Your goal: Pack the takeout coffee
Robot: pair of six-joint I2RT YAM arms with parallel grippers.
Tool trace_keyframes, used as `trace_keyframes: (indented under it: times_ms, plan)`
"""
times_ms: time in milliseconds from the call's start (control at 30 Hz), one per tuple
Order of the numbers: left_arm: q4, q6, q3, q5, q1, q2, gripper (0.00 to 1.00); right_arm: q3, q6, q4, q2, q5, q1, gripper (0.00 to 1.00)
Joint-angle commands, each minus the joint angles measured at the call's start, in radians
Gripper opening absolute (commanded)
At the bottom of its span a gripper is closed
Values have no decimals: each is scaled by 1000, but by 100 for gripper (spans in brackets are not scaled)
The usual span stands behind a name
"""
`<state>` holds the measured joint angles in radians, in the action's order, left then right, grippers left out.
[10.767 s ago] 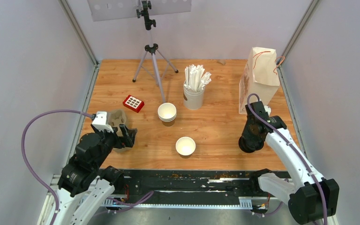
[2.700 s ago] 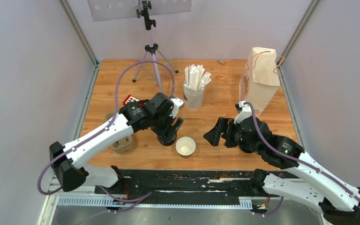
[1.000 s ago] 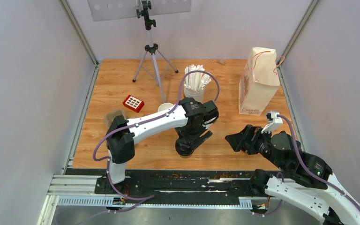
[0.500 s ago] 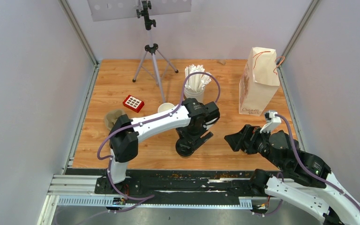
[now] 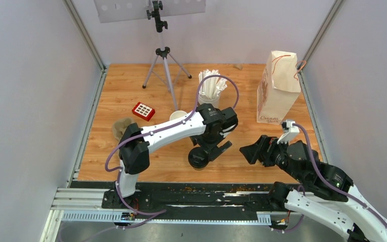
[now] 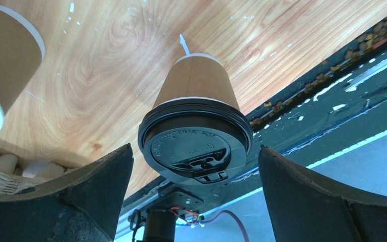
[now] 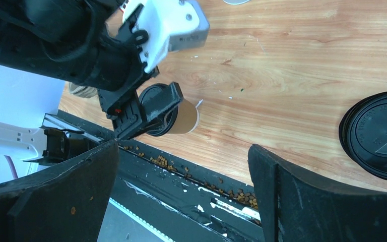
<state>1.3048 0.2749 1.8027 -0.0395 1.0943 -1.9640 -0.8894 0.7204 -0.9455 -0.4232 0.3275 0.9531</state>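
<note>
— Takeout coffee [image 6: 194, 126]: where is it?
— Upright on the table [image 5: 131, 91], lid on, well left of the paper bag [image 5: 278, 88].
— Gripped?
— No. The left gripper [image 6: 195, 150] straddles the lid, fingers spread clear of it. The right gripper [image 5: 249, 151], nearer the bag, gapes empty, probably ready to carry the cup over.

brown paper cup [image 6: 196, 80], glossy black plastic lid [image 6: 194, 148], smooth wood table [image 6: 106, 60]

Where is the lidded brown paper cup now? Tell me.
Top view, centre: the black-lidded brown paper cup stands near the wooden table's front edge, between the left arm's open fingers.
</note>
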Motion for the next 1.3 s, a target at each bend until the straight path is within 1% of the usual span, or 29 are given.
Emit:
trace_keyframes:
  times_ms: [0,100,167,233,333,400,500,533,600,667,733,867,967,1067,1200,1267]
  plan:
    - [6,-22,85,-22,9,32,100,24,-5,60,12,-42,1,99]
    - [-31,-6,83,-58,6,93,100,29,-6,68,-6,-78,1,99]
    - [-59,-2,75,-59,-7,142,100,29,-4,73,-25,-105,1,94]
    - [-84,8,53,-39,-42,199,99,34,-4,92,-47,-140,1,89]
    - [-112,34,-9,-9,-125,298,92,49,2,147,-73,-196,1,80]
    - [-155,47,-77,9,-181,374,87,58,6,190,-100,-230,1,72]
    - [-272,62,-223,56,-235,518,84,78,9,261,-152,-271,1,58]
    - [-317,72,-294,62,-243,571,83,85,14,284,-177,-284,1,54]
    - [-395,89,-401,63,-254,670,82,98,18,334,-229,-309,1,49]
    - [-474,128,-518,54,-260,764,79,105,21,379,-289,-349,1,46]
    - [-571,184,-654,62,-265,871,76,99,14,408,-356,-356,1,45]
    - [-790,291,-894,130,-269,1003,69,52,-52,422,-491,-344,1,43]
    - [-894,328,-990,151,-269,1035,66,-16,-114,365,-607,-269,0,40]
    - [-913,317,-1015,143,-272,1007,64,-63,-160,335,-677,-235,-3,38]
    - [-932,298,-1017,159,-273,952,62,-85,-188,349,-733,-268,-11,37]
    - [-956,297,-1027,163,-274,942,62,-91,-195,354,-755,-284,-15,35]
